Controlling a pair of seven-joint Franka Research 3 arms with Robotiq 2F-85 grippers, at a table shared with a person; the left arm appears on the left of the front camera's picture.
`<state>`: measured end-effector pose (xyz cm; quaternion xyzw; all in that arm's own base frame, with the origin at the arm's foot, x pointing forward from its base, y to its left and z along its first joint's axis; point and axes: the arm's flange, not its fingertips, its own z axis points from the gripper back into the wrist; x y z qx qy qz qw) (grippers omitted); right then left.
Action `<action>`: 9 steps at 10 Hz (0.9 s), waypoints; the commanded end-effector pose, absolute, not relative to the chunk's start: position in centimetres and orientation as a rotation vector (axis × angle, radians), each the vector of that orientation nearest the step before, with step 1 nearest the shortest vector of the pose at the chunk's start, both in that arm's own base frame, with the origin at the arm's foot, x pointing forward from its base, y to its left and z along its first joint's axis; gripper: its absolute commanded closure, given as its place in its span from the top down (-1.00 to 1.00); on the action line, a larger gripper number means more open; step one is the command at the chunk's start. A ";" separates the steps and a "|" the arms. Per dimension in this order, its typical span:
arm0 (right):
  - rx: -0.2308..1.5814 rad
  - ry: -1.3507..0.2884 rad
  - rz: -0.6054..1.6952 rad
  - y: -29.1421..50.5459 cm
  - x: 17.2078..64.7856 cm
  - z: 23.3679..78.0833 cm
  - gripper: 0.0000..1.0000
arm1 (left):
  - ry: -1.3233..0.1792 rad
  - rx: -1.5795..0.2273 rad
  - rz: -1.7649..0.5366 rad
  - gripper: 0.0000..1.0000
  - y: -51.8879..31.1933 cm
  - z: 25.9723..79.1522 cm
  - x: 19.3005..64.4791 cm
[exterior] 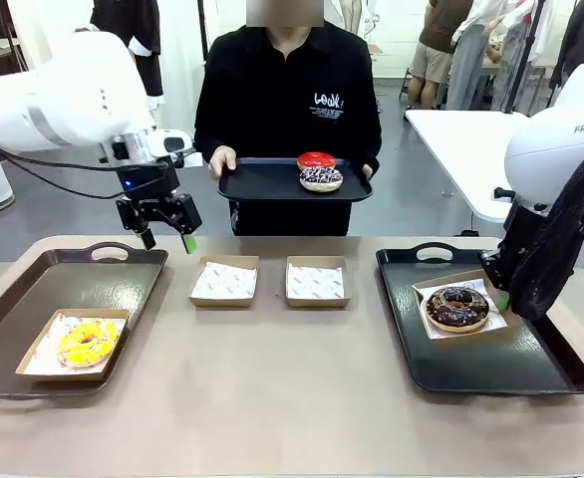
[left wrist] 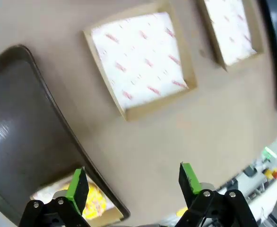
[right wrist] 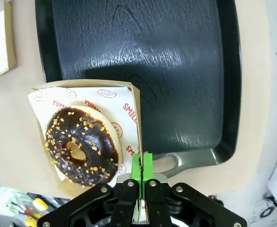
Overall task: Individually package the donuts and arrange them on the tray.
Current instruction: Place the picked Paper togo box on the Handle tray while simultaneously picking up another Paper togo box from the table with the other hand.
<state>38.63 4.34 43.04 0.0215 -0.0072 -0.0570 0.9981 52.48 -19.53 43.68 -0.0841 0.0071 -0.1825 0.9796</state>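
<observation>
Half done: yellow donut (exterior: 85, 342) boxed on left tray (exterior: 93, 284); chocolate donut (exterior: 457, 308) boxed on right tray (exterior: 531, 363), right gripper (right wrist: 142, 165) pinching its box (right wrist: 136, 111) wall. Left gripper (exterior: 165, 239) hangs wide. Red donut (exterior: 316, 160) and sprinkled donut (exterior: 321, 178) sit unboxed on person's tray (exterior: 262, 181).

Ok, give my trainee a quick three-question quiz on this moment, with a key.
1. True or false: the robot's right hand is shut on the wall of the box holding the chocolate donut.
2. How many empty boxes lie between the left tray and the right tray? A one, B two, C three.
3. Fill in: the person's tray carries the red donut and the ____ donut.
Key: 1 true; 2 B; 3 sprinkled donut.
</observation>
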 end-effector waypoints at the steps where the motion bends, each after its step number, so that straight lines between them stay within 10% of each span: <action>1: 0.045 -0.019 -0.122 4.3 37.8 43.2 -0.97 | -0.063 -0.088 -0.290 1.00 -21.2 42.7 54.6; 9: 0.045 -0.019 -0.122 4.3 37.8 43.2 -0.97 | -0.165 -0.087 -0.262 1.00 -23.0 39.6 56.3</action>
